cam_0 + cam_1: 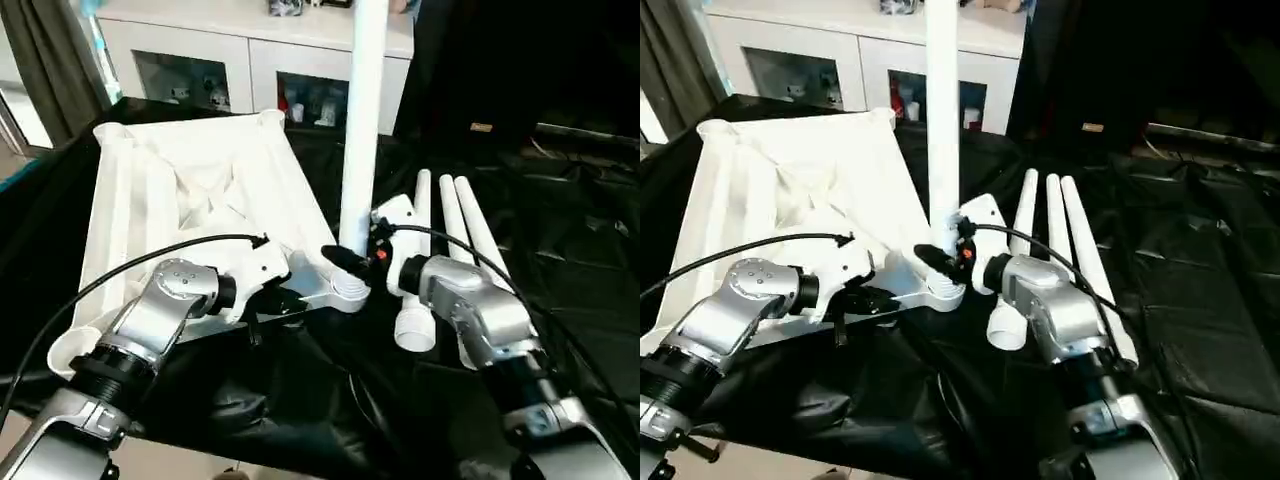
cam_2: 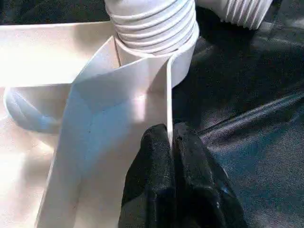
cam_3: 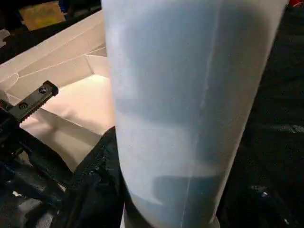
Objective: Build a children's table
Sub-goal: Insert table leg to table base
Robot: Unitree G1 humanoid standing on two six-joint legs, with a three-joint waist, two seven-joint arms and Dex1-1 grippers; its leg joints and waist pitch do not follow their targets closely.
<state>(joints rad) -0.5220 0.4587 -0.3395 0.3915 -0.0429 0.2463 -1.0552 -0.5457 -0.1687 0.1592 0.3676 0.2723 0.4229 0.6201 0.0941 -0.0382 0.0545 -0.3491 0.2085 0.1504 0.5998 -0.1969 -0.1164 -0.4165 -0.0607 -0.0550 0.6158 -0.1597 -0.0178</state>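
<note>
- Tabletop (image 1: 200, 200): white plastic, lies underside up on the counter (image 1: 560, 230), ribs and round corner sockets showing. Reads as light, stiff, thin-walled and smooth; likely to skid on the sheeting if pushed sideways.
- Left end effector (image 2: 170, 156): pinched nearly closed on the thin upright rim wall of the tabletop, just beside the near corner socket (image 1: 345, 290). A sensible hold, in my judgement: the rim is narrow enough to clamp and it pins the top down.
- Upright leg (image 1: 362, 120): long white tube standing vertical in that socket, screw threads showing at its foot. Hollow, light, slick; best taken low, close to the socket, to keep it from tilting.
- Right end effector (image 1: 362, 255): about half open around the leg's lower end, black fingers (image 3: 95, 180) against the tube.
- 3 spare legs (image 1: 455, 250): lying side by side, just right of the socket, with gaps between them.
- Surface: counter draped in black, glossy, wrinkled sheeting; folds could snag or shift.
- Room: white cabinet (image 1: 230, 60) with glass doors beyond the tabletop; curtain (image 1: 50, 60) at far left.
</note>
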